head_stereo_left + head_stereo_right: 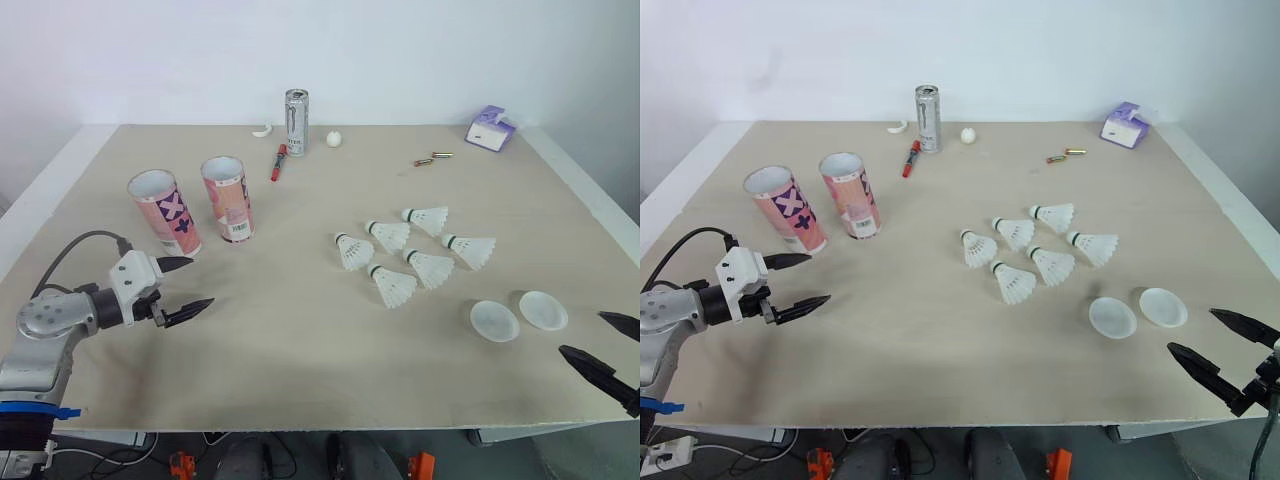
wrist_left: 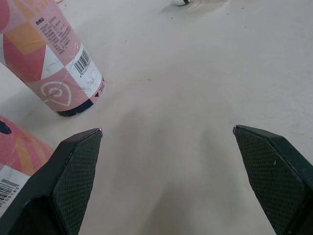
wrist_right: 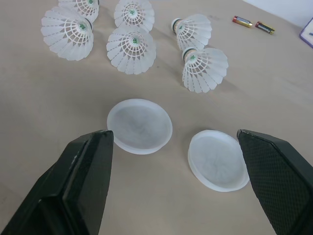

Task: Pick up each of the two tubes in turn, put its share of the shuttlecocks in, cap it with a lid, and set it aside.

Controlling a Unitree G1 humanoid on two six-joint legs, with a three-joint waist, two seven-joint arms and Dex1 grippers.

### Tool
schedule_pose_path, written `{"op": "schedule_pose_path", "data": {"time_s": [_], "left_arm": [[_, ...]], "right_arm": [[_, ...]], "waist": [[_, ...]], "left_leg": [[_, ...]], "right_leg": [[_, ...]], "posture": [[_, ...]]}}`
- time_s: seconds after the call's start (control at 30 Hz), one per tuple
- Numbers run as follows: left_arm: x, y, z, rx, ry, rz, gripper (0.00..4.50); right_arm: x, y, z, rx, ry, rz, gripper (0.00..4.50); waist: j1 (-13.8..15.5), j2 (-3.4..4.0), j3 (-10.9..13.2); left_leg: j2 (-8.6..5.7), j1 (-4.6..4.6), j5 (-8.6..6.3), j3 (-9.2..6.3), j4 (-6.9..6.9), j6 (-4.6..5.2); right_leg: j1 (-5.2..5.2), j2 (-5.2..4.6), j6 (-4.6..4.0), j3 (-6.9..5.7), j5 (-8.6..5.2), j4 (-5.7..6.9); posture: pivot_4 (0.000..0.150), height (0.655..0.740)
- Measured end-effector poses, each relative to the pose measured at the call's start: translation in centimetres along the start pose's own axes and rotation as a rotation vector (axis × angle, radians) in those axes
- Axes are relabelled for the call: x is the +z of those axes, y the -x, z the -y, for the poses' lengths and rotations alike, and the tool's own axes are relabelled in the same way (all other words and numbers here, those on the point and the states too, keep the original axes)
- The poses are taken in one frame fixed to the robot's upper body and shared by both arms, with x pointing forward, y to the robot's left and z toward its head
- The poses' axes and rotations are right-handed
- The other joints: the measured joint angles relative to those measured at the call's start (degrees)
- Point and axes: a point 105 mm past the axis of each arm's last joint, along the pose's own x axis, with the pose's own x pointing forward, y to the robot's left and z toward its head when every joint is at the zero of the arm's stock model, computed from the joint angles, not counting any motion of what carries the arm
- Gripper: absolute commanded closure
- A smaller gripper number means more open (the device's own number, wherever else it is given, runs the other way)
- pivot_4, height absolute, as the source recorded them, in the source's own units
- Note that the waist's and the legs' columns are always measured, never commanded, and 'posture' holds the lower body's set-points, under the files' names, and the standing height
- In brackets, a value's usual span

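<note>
Left gripper [image 1: 200, 282] and right gripper [image 1: 581, 333] hover spread wide and empty above the beige table [image 1: 300, 340]. Two translucent white round lids [image 1: 495, 320] lie by the right one, with six white feathered shuttlecocks [image 1: 430, 268] beyond. Near the left gripper, two pink patterned cardboard tubes [image 1: 228, 198] stand upright and open, barcoded, their small print unreadable.

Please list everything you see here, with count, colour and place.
table: one, beige.
tubes: two, pink patterned, upright, left side.
shuttlecocks: six, white, right of centre.
lids: two, translucent white, right front.
can: one, silver, far edge.
marker: one, red, by the can.
ball: one, white, right of can.
curved piece: one, white, left of can.
batteries: two, metallic, far right.
pack: one, purple, far right corner.
left gripper: black, open, near the tubes.
right gripper: black, open, near the lids.
</note>
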Motion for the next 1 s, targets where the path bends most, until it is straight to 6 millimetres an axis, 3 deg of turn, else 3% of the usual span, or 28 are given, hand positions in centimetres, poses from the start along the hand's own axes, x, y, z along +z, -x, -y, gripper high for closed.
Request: {"op": "schedule_pose_path", "data": {"time_s": [0.83,1.0], "left_arm": [[0.5,-0.1,0.9,-0.077,0.001,0.051,0.0],[0.4,-0.7,0.7,0.068,0.063,0.089,0.0]], "right_arm": [[1.2,-1.1,0.2,-0.006,-0.001,0.031,0.15],[4.5,-4.8,0.4,0.008,0.029,0.15,0.15]], "waist": [[-0.02,0.0,0.0],[-0.39,0.0,0.0]], "left_leg": [[0.01,0.0,0.0,0.01,0.0,0.0],[0.01,0.08,0.02,0.07,0.02,0.02]], "right_leg": [[0.0,0.03,0.01,0.01,0.01,0.0],[0.0,0.03,0.17,0.06,0.22,0.0]], "posture": [[0.15,0.74],[0.15,0.74]]}}
